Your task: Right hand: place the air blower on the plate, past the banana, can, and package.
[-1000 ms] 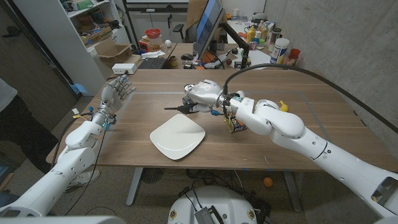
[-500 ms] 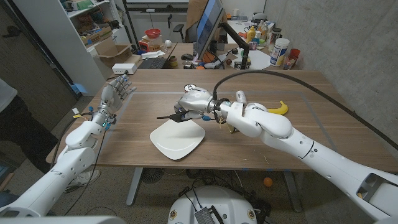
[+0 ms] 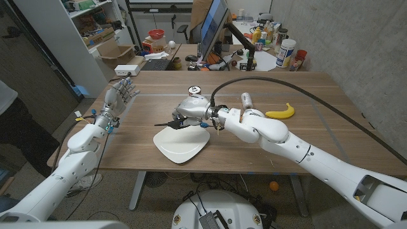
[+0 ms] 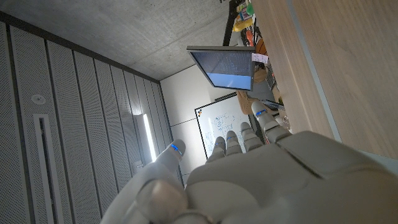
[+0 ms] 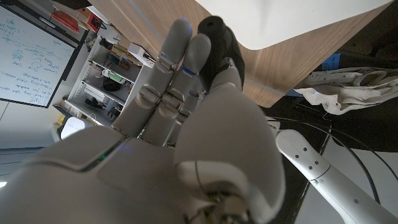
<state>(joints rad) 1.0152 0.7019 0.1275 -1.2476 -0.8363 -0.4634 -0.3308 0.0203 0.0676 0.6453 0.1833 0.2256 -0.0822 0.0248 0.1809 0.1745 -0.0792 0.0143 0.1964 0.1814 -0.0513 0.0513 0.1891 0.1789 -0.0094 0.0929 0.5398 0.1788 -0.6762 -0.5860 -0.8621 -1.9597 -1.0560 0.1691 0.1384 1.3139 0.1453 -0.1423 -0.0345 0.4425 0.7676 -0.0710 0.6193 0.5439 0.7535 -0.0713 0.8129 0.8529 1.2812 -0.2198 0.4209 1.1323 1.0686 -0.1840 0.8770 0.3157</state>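
Note:
In the head view my right hand [image 3: 193, 111] grips the black air blower [image 3: 170, 122], whose thin nozzle points toward the robot's left. The hand hovers over the far edge of the white plate [image 3: 182, 144], which lies near the table's front middle. In the right wrist view the fingers [image 5: 177, 68] curl round the blower's dark bulb [image 5: 217, 34] next to the plate [image 5: 305, 22]. The yellow banana [image 3: 280, 112] lies behind my right forearm, with a pale can [image 3: 245, 100] beside it. My left hand [image 3: 119, 97] stands raised at the table's left edge, fingers apart and holding nothing.
A small round object [image 3: 194, 90] lies on the wooden table [image 3: 146, 102] beyond my right hand. A monitor [image 3: 213, 25] and cluttered desks stand behind the far edge. A person's dark trouser legs are at the left.
My right hand has carried the blower toward the robot's left and nearer the front, from beside the package to over the plate's far edge. The banana is now uncovered. My left hand has stayed still.

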